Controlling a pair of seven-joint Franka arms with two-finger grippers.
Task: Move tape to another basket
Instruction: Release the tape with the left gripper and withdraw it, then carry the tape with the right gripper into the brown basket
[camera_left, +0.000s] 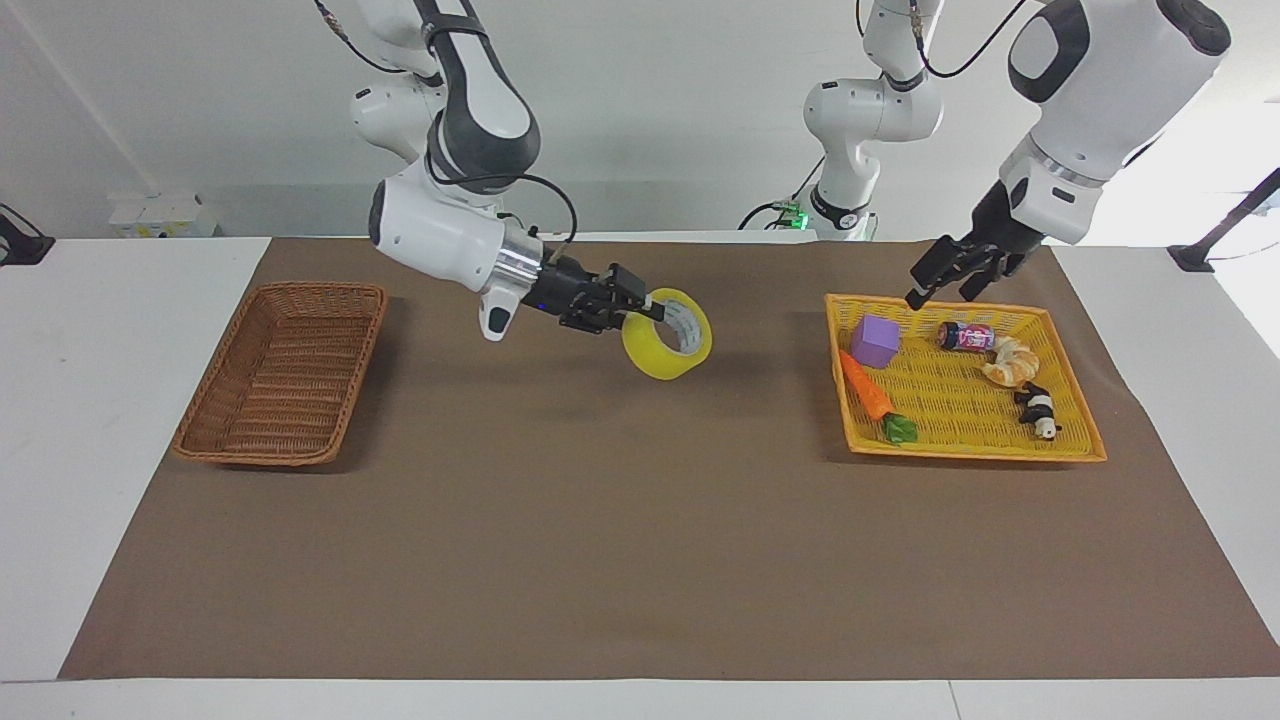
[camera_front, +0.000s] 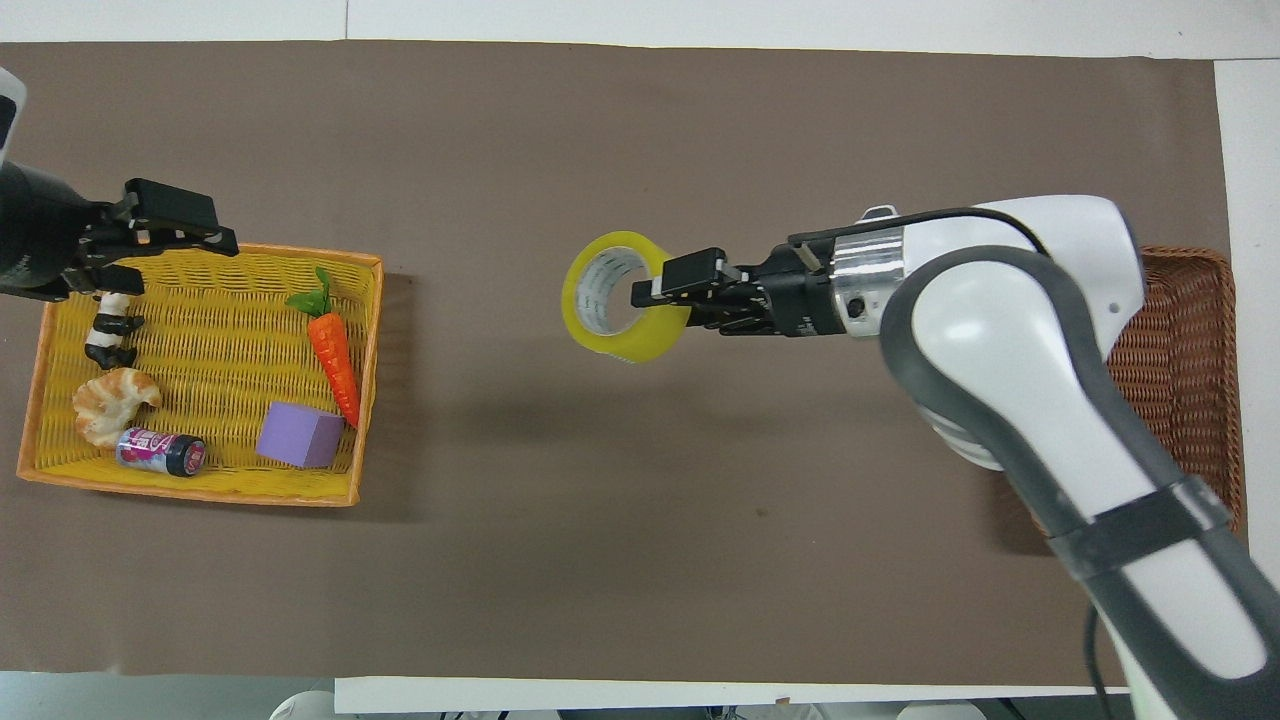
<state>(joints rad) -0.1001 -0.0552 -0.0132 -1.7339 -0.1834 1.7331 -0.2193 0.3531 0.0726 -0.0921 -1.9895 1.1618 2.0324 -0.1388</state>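
Note:
My right gripper (camera_left: 645, 308) is shut on the rim of the yellow tape roll (camera_left: 655, 360) and holds it in the air over the middle of the brown mat. The overhead view shows the same grip, with the right gripper (camera_front: 655, 295) on the tape (camera_front: 640, 345), one finger inside the ring. The brown wicker basket (camera_left: 275, 457) lies at the right arm's end of the table and holds nothing; my right arm partly covers it in the overhead view (camera_front: 1185, 255). My left gripper (camera_left: 940, 296) is open and holds nothing, in the air over the yellow mesh basket's edge (camera_front: 170, 255).
The yellow mesh basket (camera_left: 960, 453) at the left arm's end holds a purple block (camera_left: 875, 340), a toy carrot (camera_left: 868, 388), a small can (camera_left: 965, 336), a croissant toy (camera_left: 1010, 362) and a black-and-white toy (camera_left: 1038, 410).

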